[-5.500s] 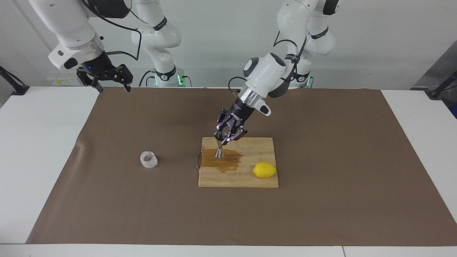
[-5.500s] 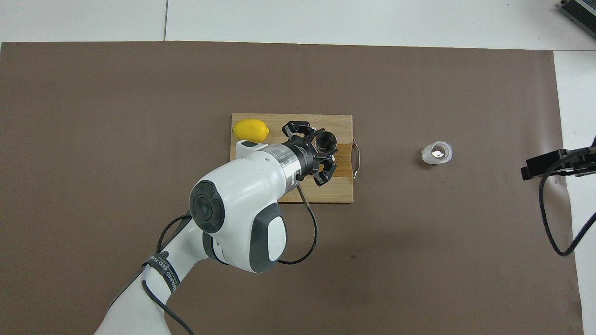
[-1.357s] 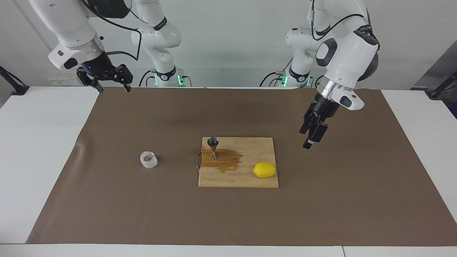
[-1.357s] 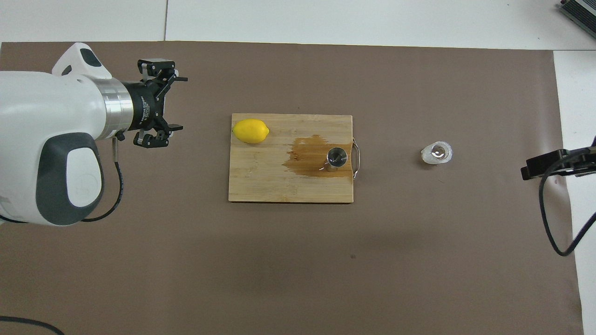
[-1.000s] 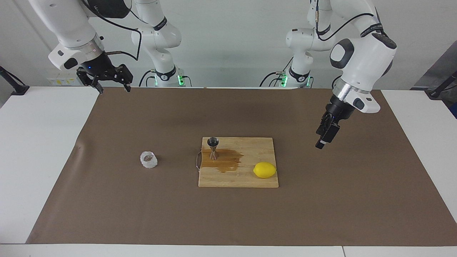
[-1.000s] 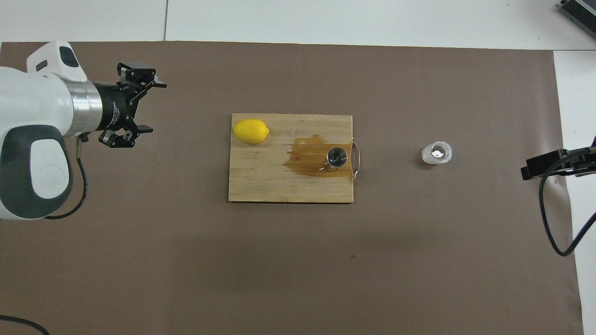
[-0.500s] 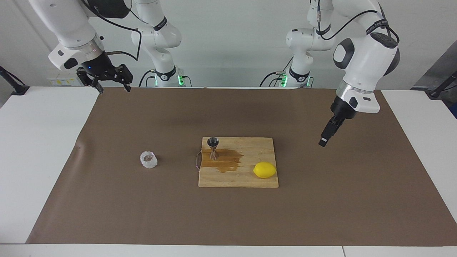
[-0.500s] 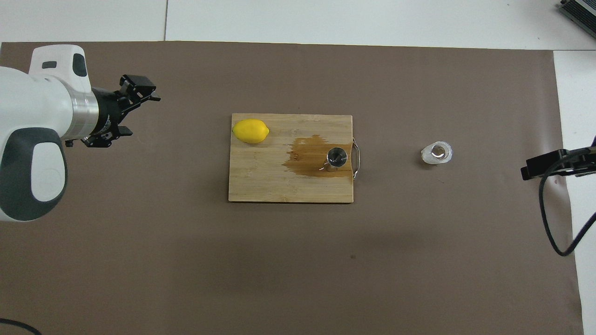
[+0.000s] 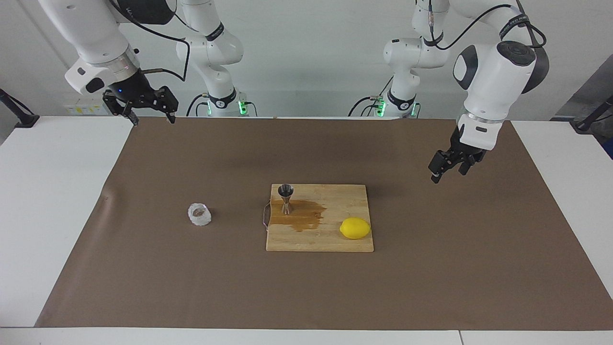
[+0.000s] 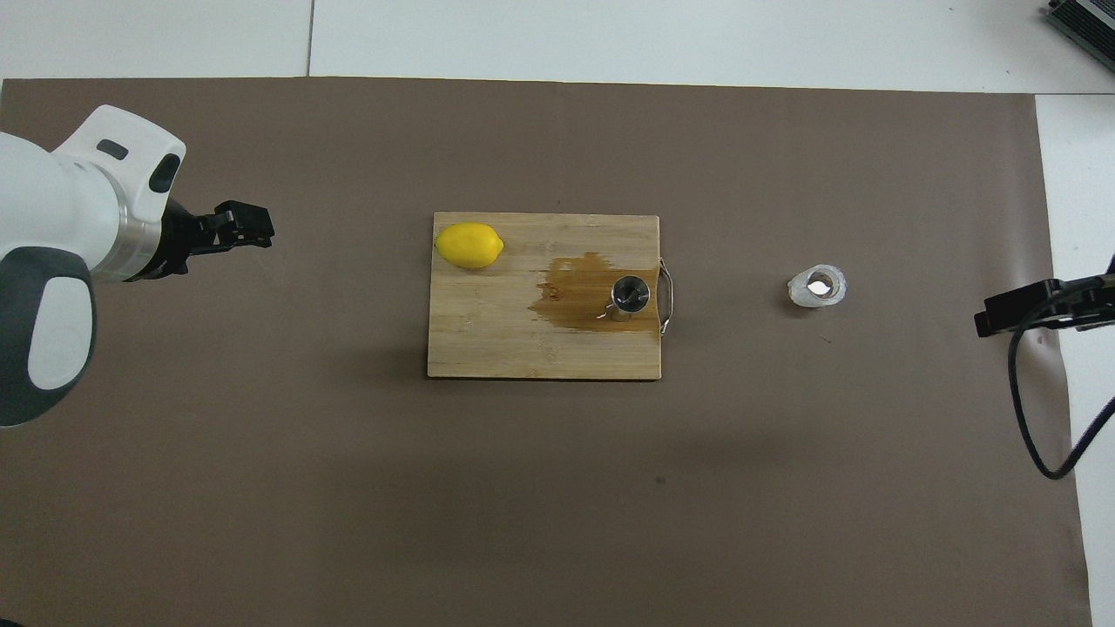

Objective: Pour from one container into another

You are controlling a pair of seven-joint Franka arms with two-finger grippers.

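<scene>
Facing view shows both hands, left hand and right hand, raised, open, empty. Both views look into jigger, upright on board's brown spill; cup on mat toward right arm's end. No legible writing.

Lemon on wooden cutting board, brown spill, brown mat

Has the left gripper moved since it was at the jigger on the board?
Yes. The left gripper left the jigger, now over the mat past the cutting board's lemon end.
</scene>
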